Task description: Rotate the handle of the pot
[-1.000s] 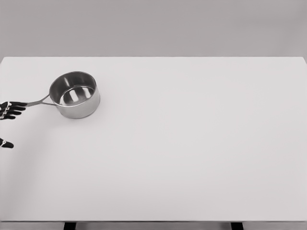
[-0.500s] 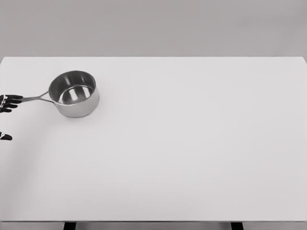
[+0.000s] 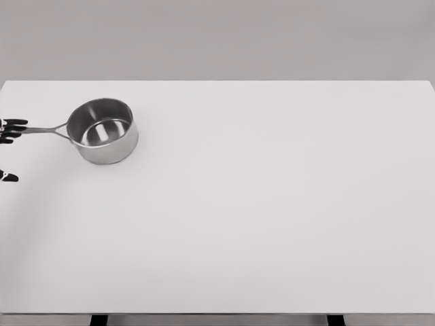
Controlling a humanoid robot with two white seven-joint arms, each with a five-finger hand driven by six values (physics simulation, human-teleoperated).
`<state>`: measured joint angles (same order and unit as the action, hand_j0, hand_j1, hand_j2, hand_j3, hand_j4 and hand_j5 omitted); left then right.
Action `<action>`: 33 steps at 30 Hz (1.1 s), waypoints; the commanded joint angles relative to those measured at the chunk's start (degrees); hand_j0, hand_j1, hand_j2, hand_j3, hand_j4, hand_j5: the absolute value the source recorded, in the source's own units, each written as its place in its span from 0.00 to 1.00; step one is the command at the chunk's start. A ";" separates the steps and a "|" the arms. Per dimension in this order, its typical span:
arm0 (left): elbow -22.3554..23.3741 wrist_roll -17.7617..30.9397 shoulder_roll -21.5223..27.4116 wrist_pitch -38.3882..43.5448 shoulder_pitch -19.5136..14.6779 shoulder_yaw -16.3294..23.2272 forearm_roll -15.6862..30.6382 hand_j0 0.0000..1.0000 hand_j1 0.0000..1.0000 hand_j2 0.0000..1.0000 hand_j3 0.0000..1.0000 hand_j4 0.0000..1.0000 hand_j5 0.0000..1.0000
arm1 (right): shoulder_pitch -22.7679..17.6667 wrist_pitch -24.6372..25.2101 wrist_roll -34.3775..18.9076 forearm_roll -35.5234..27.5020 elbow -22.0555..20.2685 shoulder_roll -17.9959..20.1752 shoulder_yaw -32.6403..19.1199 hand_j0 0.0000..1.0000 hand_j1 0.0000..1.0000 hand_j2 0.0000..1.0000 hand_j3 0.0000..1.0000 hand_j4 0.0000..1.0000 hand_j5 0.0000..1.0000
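Plain white table (image 3: 272, 217), grey wall behind. Steel pot (image 3: 103, 131) far left, handle (image 3: 44, 128) pointing left toward the edge. Left hand (image 3: 9, 130) barely in view, fingertips at the handle's end, probably to swing it; grip impossible to tell.

Bare simulated tabletop (image 3: 272, 224), grey backdrop

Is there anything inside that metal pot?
No, the pot is empty; its bare shiny bottom shows through the open top.
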<state>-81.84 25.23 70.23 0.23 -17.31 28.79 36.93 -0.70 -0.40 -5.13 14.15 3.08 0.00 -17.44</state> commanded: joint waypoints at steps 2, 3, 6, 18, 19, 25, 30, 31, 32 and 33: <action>0.54 0.00 -0.80 0.21 -0.18 -0.05 -0.72 1.00 1.00 1.00 1.00 1.00 1.00 | 0.00 -0.04 0.04 0.00 0.08 0.00 0.04 1.00 1.00 1.00 1.00 1.00 1.00; 0.80 0.00 -0.88 0.21 -0.44 -0.05 -0.80 1.00 1.00 1.00 1.00 1.00 1.00 | 0.00 -0.04 0.04 0.00 0.00 0.00 0.04 1.00 1.00 1.00 1.00 1.00 1.00; 1.68 0.00 -1.50 0.21 -1.23 -0.05 -0.98 1.00 1.00 1.00 1.00 1.00 1.00 | 0.00 -0.04 0.04 0.00 0.00 0.00 0.04 1.00 1.00 1.00 1.00 1.00 1.00; -1.30 0.35 -0.36 -0.58 -0.27 0.48 -0.63 1.00 1.00 1.00 1.00 1.00 1.00 | 0.00 -0.04 0.04 0.00 0.00 0.00 0.04 1.00 1.00 1.00 1.00 1.00 1.00; -2.62 0.35 -0.01 -0.67 -0.18 0.57 -0.63 1.00 1.00 1.00 1.00 1.00 1.00 | 0.00 0.04 0.04 0.00 0.08 0.00 0.04 1.00 1.00 1.00 1.00 1.00 1.00; -11.77 0.35 5.36 -4.09 5.62 0.13 -0.19 1.00 1.00 1.00 1.00 1.00 1.00 | 0.00 -0.04 -0.05 0.00 0.00 0.00 -0.05 1.00 1.00 1.00 1.00 1.00 1.00; -15.63 0.44 7.90 -11.83 9.32 0.30 0.60 1.00 1.00 1.00 1.00 1.00 1.00 | 0.00 0.04 0.04 0.00 0.00 0.00 -0.05 1.00 1.00 1.00 1.00 1.00 1.00; -16.77 0.70 8.43 -13.76 10.45 0.39 0.60 1.00 1.00 1.00 1.00 1.00 1.00 | 0.00 -0.04 0.04 0.00 0.08 0.00 0.04 1.00 1.00 1.00 1.00 1.00 1.00; -17.74 0.79 8.69 -15.60 11.42 0.30 0.52 1.00 1.00 1.00 1.00 1.00 1.00 | 0.00 -0.04 -0.05 0.00 0.00 0.00 0.04 1.00 1.00 1.00 1.00 1.00 1.00; -18.71 0.88 8.70 -19.64 11.60 0.30 0.43 1.00 1.00 1.00 1.00 1.00 1.00 | 0.00 -0.04 -0.05 0.00 0.00 0.00 -0.05 1.00 1.00 1.00 1.00 1.00 1.00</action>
<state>-98.41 25.89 78.10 -14.52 -5.54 29.14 37.06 -0.70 -0.41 -5.12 14.15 3.10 0.00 -17.45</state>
